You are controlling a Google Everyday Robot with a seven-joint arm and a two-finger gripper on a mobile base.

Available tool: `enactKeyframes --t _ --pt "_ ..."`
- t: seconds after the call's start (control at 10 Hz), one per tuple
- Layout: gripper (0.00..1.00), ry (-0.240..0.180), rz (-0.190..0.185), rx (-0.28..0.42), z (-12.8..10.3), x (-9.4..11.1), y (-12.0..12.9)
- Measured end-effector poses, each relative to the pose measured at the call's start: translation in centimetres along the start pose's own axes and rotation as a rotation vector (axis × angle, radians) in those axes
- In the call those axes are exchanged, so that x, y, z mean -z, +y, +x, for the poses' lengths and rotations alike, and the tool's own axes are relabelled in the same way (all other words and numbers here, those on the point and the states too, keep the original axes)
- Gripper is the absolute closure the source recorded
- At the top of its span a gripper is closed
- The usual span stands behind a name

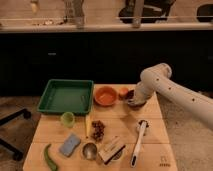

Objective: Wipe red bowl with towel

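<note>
The red bowl [105,95] stands upright on the wooden table [155,127], at its far edge and right of the green tray. A small orange object [123,92] lies just right of the bowl. My gripper [134,102] hangs low over the table a little right of the bowl, beside the orange object, with something dark under it. I see no towel that I can make out. The white arm [172,92] reaches in from the right.
A green tray [66,96] sits at the far left. In front lie a green cup [67,118], a blue sponge [69,144], a green vegetable [50,157], brown bits [97,130], a wooden brush [112,149] and a white-handled tool [139,142].
</note>
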Motion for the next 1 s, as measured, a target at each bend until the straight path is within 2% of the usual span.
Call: enactKeyframes --t 0.2,0.5,1.0 --pt "1.0 0.001 0.028 0.0 -0.2 1.9 -0.4" --pt "1.0 0.006 0.05 0.011 -0.7 4.2 -0.6" --pt "1.0 0.011 0.058 0.018 -0.8 4.6 -0.5"
